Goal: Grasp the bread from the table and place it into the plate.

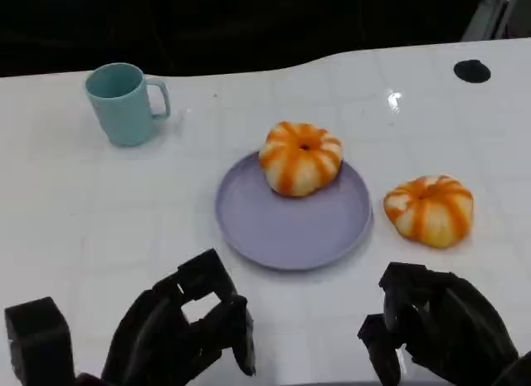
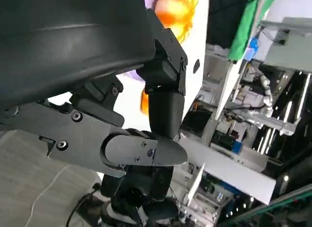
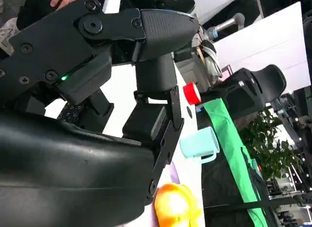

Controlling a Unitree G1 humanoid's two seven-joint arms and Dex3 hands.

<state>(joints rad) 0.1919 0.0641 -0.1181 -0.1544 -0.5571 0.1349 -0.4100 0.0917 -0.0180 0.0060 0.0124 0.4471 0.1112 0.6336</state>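
Observation:
A pumpkin-shaped orange-and-cream bread (image 1: 300,158) sits on the far part of the lilac plate (image 1: 282,224) at the table's middle. A second, similar bread (image 1: 429,209) lies on the white table just right of the plate. My left hand (image 1: 178,328) hovers at the near edge, in front of the plate's left side, with its fingers closed and nothing in them. My right hand (image 1: 436,324) hovers at the near right, just in front of the second bread, and holds nothing. An orange bread (image 3: 175,205) appears past my right hand's fingers (image 3: 156,75), and another orange bread (image 2: 178,10) beyond my left hand's fingers (image 2: 163,114).
A teal mug (image 1: 124,104) stands at the far left, handle to the right. A small black disc (image 1: 471,70) lies near the far right edge. The table's far edge borders a dark background. Bare tabletop lies between the hands and the plate.

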